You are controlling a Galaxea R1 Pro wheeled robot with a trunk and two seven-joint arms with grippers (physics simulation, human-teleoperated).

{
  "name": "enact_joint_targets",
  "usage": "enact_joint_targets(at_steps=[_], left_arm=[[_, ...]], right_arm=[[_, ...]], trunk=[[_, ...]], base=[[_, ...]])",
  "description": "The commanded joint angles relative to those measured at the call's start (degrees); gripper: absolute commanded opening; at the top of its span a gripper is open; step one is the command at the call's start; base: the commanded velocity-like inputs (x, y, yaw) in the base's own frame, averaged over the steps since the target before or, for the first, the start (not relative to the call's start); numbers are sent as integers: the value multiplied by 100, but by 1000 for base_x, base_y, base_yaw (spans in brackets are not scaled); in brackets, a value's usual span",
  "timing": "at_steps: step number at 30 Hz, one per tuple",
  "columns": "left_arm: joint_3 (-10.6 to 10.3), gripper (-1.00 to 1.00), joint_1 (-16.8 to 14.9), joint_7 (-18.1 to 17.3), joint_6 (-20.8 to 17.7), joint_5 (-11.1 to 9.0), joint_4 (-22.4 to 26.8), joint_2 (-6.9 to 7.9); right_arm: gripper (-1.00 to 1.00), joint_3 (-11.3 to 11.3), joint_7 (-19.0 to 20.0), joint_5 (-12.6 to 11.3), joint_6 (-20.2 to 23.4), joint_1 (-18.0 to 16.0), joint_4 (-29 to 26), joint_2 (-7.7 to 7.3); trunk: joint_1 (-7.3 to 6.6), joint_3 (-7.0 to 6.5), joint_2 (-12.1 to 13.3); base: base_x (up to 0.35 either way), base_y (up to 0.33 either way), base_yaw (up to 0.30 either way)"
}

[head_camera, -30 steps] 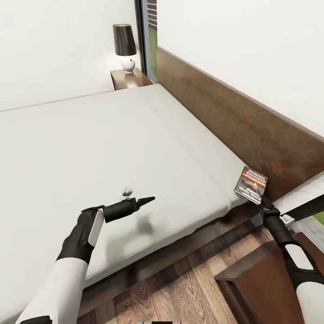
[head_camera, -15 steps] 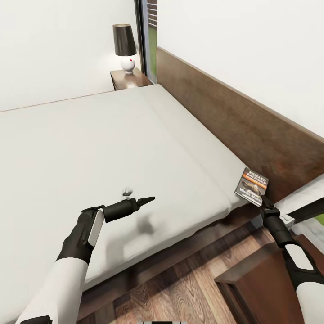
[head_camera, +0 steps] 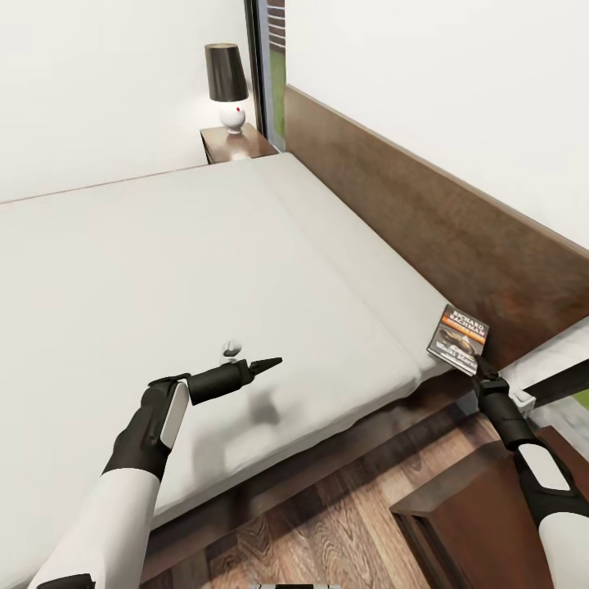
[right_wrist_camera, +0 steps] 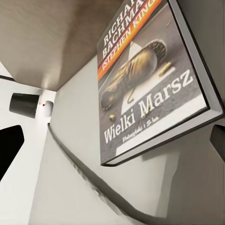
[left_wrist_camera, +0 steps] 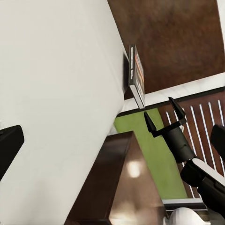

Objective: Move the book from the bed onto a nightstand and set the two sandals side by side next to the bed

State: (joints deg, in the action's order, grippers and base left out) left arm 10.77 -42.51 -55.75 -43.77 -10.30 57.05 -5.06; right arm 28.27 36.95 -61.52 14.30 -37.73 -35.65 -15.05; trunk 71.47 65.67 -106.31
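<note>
The book [head_camera: 458,339] lies at the near corner of the bed [head_camera: 204,278], close to the headboard [head_camera: 425,221], its cover up and its lower edge at the mattress edge. The right pincer [head_camera: 484,370] sits just below that edge with its fingers spread apart and nothing between them; the left wrist view shows the two prongs [left_wrist_camera: 161,123] open with the book [left_wrist_camera: 136,75] just ahead of their tips, a small gap between. In the right wrist view the cover [right_wrist_camera: 150,84] is close in front.

The left pincer [head_camera: 266,362] hangs over the middle of the mattress, well away from the book, its fingers spread wide apart and empty.

A nightstand [head_camera: 483,523] stands under the right arm, beside the bed. The other nightstand [head_camera: 237,146] is far beyond both pincers, carrying a lamp [head_camera: 227,86].
</note>
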Motion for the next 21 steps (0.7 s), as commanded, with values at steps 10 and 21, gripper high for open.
enact_joint_targets(at_steps=[10, 21], left_arm=[[12, 100, -3, -15, -35, -7, 0, -11], [12, 100, -3, -15, -38, -7, 4, -12]], right_arm=[[100, 12, 14, -53, 55, -4, 4, -1], [100, 12, 14, -53, 55, -4, 4, 0]], trunk=[[154, 129, -284], [307, 255, -564]], base=[[0, 0, 0], [0, 0, 0]])
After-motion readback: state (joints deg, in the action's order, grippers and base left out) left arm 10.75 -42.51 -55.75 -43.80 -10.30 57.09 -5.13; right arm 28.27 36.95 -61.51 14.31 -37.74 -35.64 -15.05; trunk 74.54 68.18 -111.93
